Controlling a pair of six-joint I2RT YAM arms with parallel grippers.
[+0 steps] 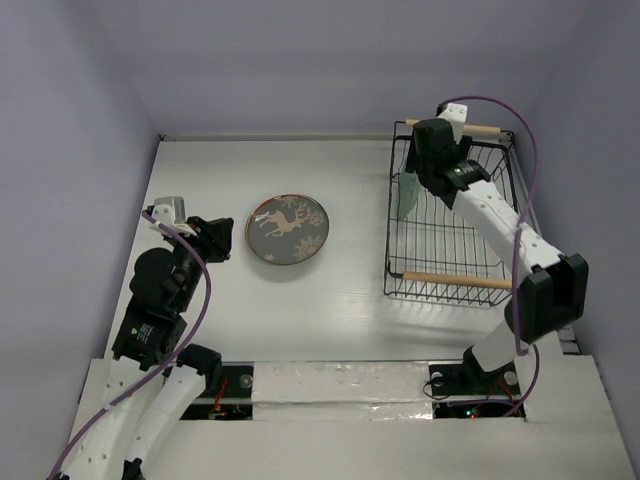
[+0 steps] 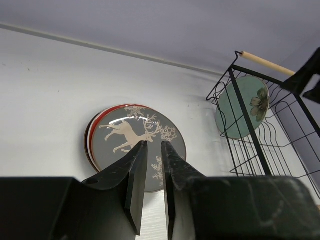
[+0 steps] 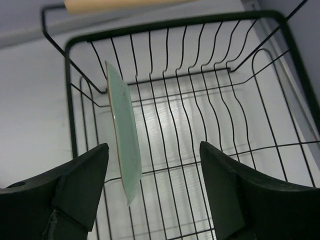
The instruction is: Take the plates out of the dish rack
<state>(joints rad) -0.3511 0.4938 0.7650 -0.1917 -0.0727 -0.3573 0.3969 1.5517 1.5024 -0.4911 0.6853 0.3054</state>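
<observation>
One pale mint plate (image 3: 124, 142) stands on edge at the left end of the dish rack (image 1: 455, 245). The rack has two wooden handles (image 1: 457, 281). One stack of plates (image 1: 287, 229), deer-patterned on top, lies on the surface (image 1: 330, 310), well apart from the rack. The right gripper (image 3: 152, 150) hangs spread wide over the mint plate. The left gripper (image 2: 153, 147), nearly closed and empty, faces the stack.

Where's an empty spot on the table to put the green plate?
Widest bare table: between the plate stack and the dish rack. Bare strips also run behind the stack and in front of it. Crowded: left of the stack by the left gripper, and inside the rack around the green plate and right gripper.
</observation>
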